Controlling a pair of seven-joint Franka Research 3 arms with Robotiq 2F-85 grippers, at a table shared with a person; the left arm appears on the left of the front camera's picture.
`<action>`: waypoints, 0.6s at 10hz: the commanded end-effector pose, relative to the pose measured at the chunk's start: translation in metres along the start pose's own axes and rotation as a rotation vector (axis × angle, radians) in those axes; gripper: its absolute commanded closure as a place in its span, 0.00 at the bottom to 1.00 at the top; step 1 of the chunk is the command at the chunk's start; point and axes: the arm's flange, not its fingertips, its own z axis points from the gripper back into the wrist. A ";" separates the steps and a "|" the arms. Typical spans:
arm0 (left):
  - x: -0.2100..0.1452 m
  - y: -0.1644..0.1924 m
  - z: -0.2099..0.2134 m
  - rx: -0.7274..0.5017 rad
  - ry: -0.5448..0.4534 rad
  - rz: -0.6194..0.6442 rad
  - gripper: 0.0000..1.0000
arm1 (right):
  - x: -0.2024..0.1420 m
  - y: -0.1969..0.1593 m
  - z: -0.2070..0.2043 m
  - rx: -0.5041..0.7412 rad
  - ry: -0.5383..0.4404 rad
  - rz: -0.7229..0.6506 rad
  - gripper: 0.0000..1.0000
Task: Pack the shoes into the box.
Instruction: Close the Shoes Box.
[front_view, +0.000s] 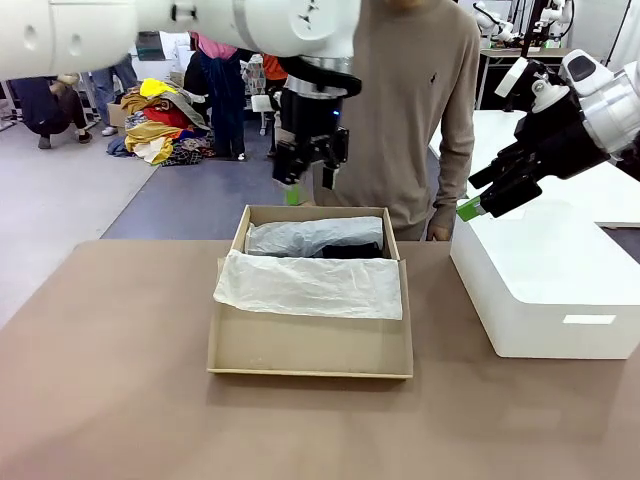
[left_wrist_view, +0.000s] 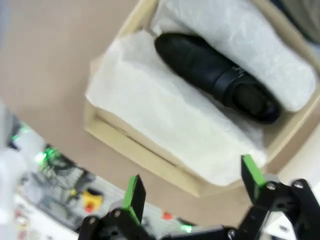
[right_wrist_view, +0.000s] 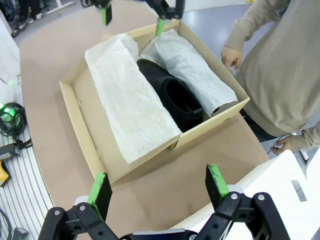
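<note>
The tan cardboard box (front_view: 310, 350) lies open at mid table, lined with white tissue paper (front_view: 310, 285). One glossy black shoe (left_wrist_view: 215, 75) lies inside, between two folds of tissue; it also shows as the shoe (right_wrist_view: 172, 95) and the shoe (front_view: 352, 250). Anything under the tissue is hidden. My left gripper (front_view: 308, 188) hangs open above the box's far edge with nothing between its fingers, seen too as the left gripper (left_wrist_view: 192, 182) and the left gripper (right_wrist_view: 132, 17). My right gripper (front_view: 475, 195) is open and empty to the right of the box; the right gripper (right_wrist_view: 158, 184) looks down at the box (right_wrist_view: 80, 115).
A large white block (front_view: 545, 280) stands right of the box, under my right arm. A person in a tan sweater stands at the far side, one hand (right_wrist_view: 231, 56) near the box's far right corner. Bare brown table (front_view: 100, 380) lies left and in front.
</note>
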 end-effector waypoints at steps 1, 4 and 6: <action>0.017 0.033 -0.001 -0.013 0.063 -0.286 0.00 | 0.000 -0.003 -0.002 0.013 -0.022 0.011 0.00; 0.037 0.067 0.002 -0.064 0.106 -0.588 0.00 | 0.000 -0.003 -0.002 0.013 -0.022 0.011 0.00; 0.044 0.067 0.004 -0.102 0.138 -0.594 0.00 | 0.000 -0.003 -0.002 0.013 -0.022 0.011 0.00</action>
